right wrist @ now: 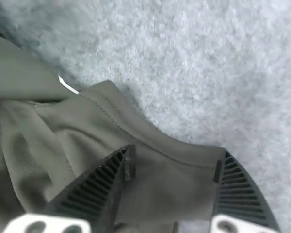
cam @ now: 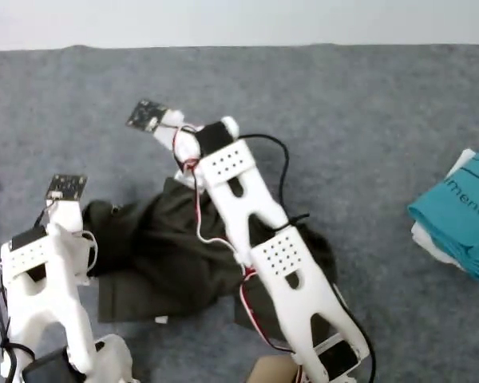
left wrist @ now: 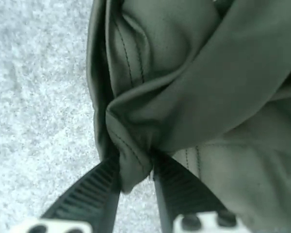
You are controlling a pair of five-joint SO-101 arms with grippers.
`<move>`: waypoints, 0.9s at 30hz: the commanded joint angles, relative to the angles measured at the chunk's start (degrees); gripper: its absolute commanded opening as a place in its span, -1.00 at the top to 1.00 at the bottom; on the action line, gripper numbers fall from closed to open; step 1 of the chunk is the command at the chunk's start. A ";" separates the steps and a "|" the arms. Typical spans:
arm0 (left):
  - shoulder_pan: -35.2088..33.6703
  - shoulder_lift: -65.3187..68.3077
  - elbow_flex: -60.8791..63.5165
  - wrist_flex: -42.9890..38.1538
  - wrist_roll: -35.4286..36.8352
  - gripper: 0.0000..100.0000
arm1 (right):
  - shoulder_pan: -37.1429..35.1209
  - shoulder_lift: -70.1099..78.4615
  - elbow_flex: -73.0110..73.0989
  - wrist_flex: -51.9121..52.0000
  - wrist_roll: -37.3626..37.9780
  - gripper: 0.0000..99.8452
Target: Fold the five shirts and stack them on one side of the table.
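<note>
While left claw [left wrist: 136,162] pinches the shirt [left wrist: 199,87], right claw [right wrist: 175,155] gapes round its edge; shut it, then fold

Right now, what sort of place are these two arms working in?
Probably a robot test bench for folding laundry: a grey carpet-covered table, a crumpled dark olive shirt, and folded teal and white shirts stacked at its edge.

Grey carpet-like table cover [cam: 367,104] w/ 1 pale strip [cam: 239,22], maybe wall, behind.
</note>
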 commanded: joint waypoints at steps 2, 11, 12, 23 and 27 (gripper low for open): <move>-0.26 -0.88 -1.89 -0.44 -0.09 0.87 | 1.80 1.19 0.26 -0.22 -0.70 0.46; -0.09 -0.53 -1.89 -1.41 -0.18 0.87 | 4.44 4.62 0.26 0.22 -0.35 0.67; -0.09 -0.53 -1.89 -1.58 -0.18 0.87 | 4.44 4.62 0.26 0.04 -0.35 0.76; -0.09 -1.05 -5.41 0.97 0.00 0.87 | 6.37 -4.79 -3.78 3.03 -0.26 0.98; 0.00 -1.05 -14.90 8.62 0.00 0.99 | 7.43 -11.56 -3.78 4.26 -0.26 0.98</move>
